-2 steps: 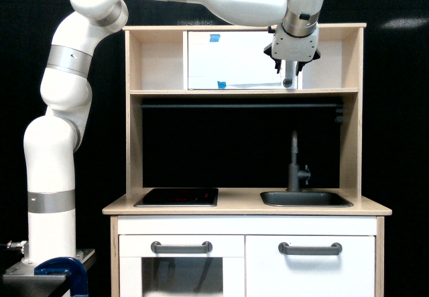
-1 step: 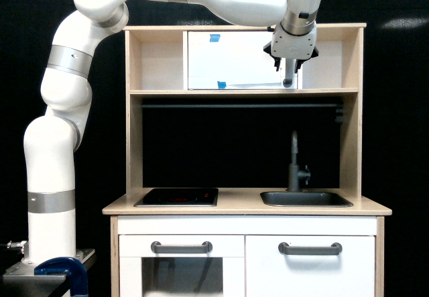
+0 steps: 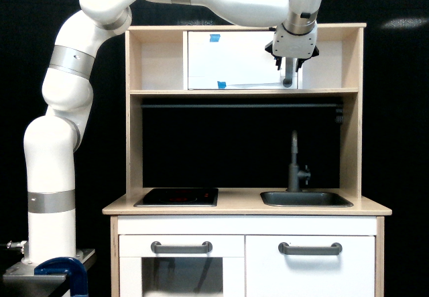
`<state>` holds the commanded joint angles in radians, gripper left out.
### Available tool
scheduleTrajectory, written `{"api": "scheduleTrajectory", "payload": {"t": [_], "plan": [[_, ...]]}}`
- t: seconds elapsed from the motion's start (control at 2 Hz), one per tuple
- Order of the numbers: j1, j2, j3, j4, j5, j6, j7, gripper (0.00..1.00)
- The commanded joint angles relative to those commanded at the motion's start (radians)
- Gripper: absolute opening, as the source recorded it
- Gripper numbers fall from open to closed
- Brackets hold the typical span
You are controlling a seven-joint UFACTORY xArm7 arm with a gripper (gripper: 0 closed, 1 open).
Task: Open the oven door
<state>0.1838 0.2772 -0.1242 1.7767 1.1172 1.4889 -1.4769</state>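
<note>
At the exterior view's left, the white robot arm (image 3: 59, 149) rises from its base near a blue clamp (image 3: 66, 270) at the bottom corner, bends upward through grey-ringed joints and reaches across the top of a toy kitchen (image 3: 244, 156) made of pale wood and white panels.

In the upper shelf section, an open cubby sits at the left end, and beside it is the oven door (image 3: 234, 60), a wide white panel filling the middle of the shelf. It looks flush with the frame, closed. A small piece of blue tape (image 3: 214, 38) is stuck near its top edge and another near its bottom edge. Toward the panel's right edge runs its vertical grey handle (image 3: 287, 76), of which only the lower part shows below the arm's wrist.

The pincer (image 3: 288, 59) hangs down from the wrist directly in front of that handle, its dark fingers on either side of the bar's upper part. Whether the fingers are pressing on the bar or merely standing around it, I cannot tell.

Lower down, on the wooden surface (image 3: 247, 209), a black hob (image 3: 176, 197) lies at the left and a dark sink (image 3: 305, 199) with an upright grey tap (image 3: 295, 163) at the right. Below are two white fronts, each with a horizontal grey handle; the left one has a dark window.
</note>
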Motion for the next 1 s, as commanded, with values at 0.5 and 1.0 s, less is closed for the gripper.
{"api": "scheduleTrajectory", "payload": {"t": [0.5,1.0], "plan": [[0.005,0.01,0.027,0.022,-0.007,-0.023,0.025,1.0],[-0.003,0.045,0.044,0.071,-0.01,-0.025,0.041,1.0]]}}
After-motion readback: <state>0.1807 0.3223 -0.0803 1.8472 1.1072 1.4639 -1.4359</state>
